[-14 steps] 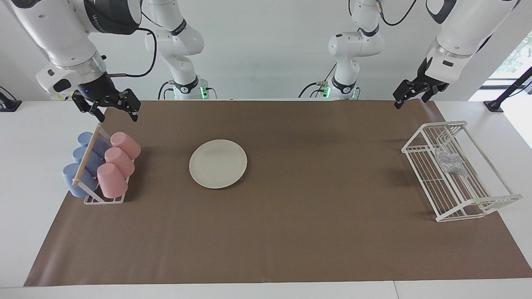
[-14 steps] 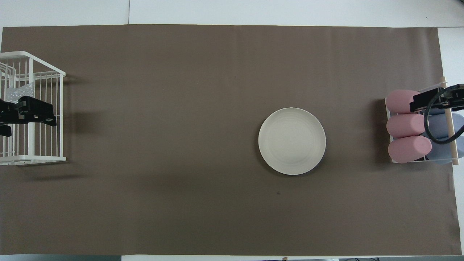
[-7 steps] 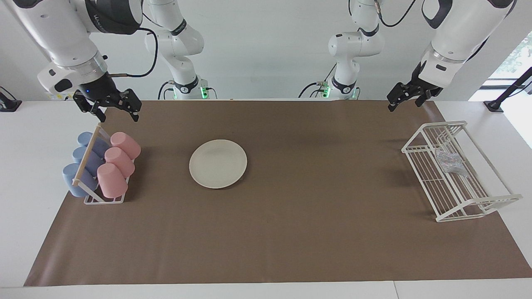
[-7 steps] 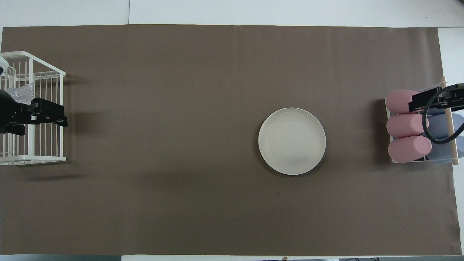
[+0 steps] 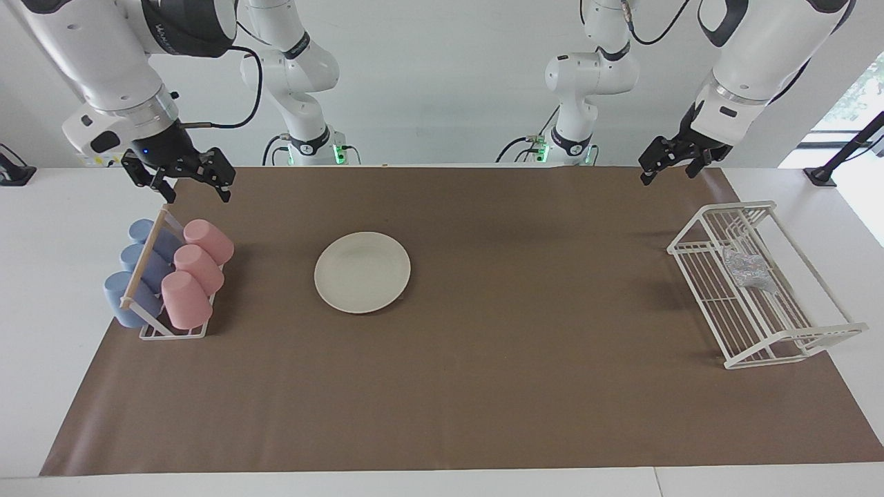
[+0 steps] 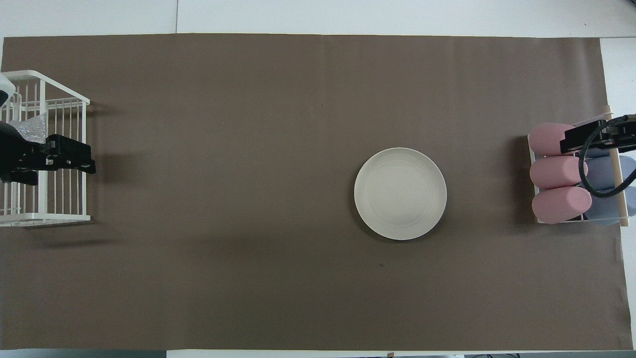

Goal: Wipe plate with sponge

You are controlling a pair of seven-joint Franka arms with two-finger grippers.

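Observation:
The cream-white plate (image 5: 362, 272) (image 6: 400, 193) lies flat on the brown mat, toward the right arm's end. The silvery sponge (image 5: 747, 269) (image 6: 31, 130) rests inside the white wire rack (image 5: 794, 345) (image 6: 44, 217) at the left arm's end. My left gripper (image 5: 668, 172) (image 6: 62, 171) hangs open and empty, high over the rack's side that faces the table's middle, well clear of the sponge. My right gripper (image 5: 185, 181) (image 6: 596, 138) hovers open and empty above the cup holder, apart from the plate.
A small stand holds pink cups (image 5: 197, 269) (image 6: 556, 171) and blue cups (image 5: 138, 269) on their sides at the right arm's end, beside the plate. The brown mat (image 5: 525, 386) covers most of the table.
My left gripper has barely moved and is still over the rack. The right arm, the plate and the sponge have stayed put.

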